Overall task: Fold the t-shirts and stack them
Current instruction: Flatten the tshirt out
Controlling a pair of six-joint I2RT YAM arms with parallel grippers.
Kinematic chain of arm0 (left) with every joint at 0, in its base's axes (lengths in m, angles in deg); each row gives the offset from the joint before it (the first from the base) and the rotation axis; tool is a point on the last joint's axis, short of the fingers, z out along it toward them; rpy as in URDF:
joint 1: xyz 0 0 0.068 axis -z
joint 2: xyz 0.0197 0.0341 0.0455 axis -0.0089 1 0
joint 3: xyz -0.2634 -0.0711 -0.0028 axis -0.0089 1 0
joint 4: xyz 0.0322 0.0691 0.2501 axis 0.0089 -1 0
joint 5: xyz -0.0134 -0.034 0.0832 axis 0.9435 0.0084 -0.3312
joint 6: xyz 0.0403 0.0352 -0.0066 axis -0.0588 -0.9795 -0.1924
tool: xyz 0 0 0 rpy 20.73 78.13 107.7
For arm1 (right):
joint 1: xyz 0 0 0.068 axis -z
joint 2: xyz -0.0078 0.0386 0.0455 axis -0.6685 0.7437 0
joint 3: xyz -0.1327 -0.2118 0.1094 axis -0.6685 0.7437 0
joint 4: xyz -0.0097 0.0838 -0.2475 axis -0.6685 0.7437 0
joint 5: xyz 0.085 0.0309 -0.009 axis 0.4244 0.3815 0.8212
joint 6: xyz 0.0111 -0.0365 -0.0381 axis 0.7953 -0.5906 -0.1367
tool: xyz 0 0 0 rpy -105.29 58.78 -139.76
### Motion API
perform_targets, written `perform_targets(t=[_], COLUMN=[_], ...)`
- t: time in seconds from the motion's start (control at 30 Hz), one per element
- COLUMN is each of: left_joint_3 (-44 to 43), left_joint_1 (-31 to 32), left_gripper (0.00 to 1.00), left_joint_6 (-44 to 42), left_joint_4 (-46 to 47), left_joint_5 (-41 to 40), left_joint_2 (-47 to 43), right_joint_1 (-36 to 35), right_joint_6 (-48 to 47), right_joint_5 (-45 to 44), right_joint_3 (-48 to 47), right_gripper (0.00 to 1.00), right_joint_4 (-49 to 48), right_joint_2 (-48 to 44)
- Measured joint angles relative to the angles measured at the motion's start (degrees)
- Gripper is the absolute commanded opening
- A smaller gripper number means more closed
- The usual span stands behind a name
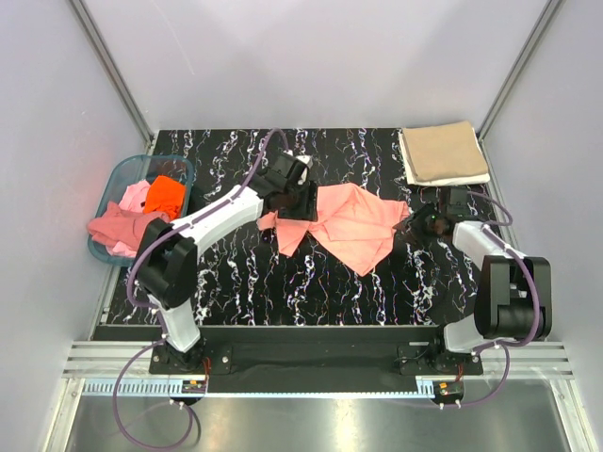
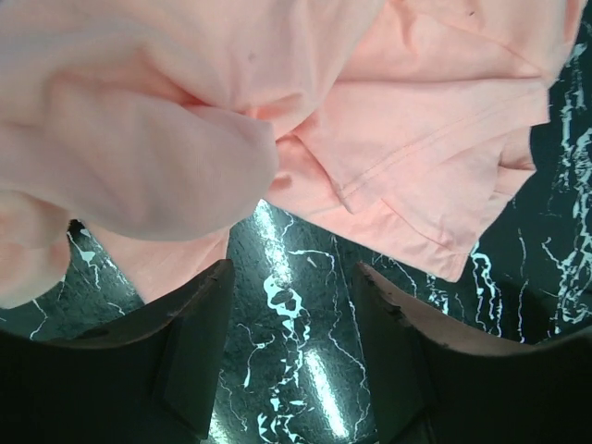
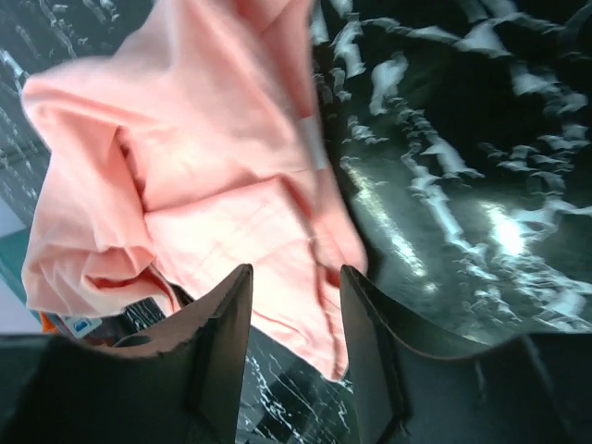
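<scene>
Centrally, salmon-pink t-shirt (image 1: 353,226) crumpled; left gripper (image 2: 293,268) spread; right gripper (image 3: 296,270) spread at shirt edge; white label (image 3: 314,143) unreadable.

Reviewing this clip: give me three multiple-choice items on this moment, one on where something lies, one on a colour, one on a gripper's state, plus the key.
1. Where does the folded tan t-shirt lie on the table?
A. far right corner
B. near left corner
C. dead centre

2. What colour is the crumpled t-shirt mid-table?
A. blue
B. salmon-pink
C. white

3. How do the jaws of the left gripper stand?
A. shut on cloth
B. out of view
C. open, over bare tabletop

Key:
1 A: the top view shows it at the far right edge.
2 B: it is salmon-pink in all three views.
3 C: the left wrist view shows marbled tabletop between the parted jaws.
</scene>
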Motion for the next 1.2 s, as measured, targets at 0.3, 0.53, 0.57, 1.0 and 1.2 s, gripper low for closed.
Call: perform_targets(t=[0.3, 0.53, 0.57, 1.0, 1.2], left_joint_3=[2.4, 2.43, 2.43, 2.43, 2.43], left_joint_1=[0.04, 0.04, 0.0, -1.9, -2.47], left_gripper=[0.61, 0.64, 0.64, 0.65, 0.42], left_joint_6=[0.02, -0.22, -0.33, -0.46, -0.39], left_joint_4=[-1.2, -1.7, -1.81, -2.23, -2.05], left_joint_5=[-0.74, -3.04, -3.34, -4.66, -4.79], left_joint_2=[5.51, 6.69, 6.78, 7.13, 9.38], right_joint_1=[-3.58, -3.69, -3.74, -4.0, -4.02], right_joint_6=[1.33, -0.26, -0.42, -0.39, -0.13], right_joint_5=[-1.81, -1.27, -1.11, 2.25, 3.5], right_joint_3=[2.4, 3.39, 3.5, 6.19, 6.51], right_gripper=[0.5, 0.48, 0.45, 0.38, 0.07], right_joint_4=[-8.59, -14.71, -15.54, -21.57, -22.75], right_joint_2=[3.89, 6.4, 6.69, 8.26, 8.33])
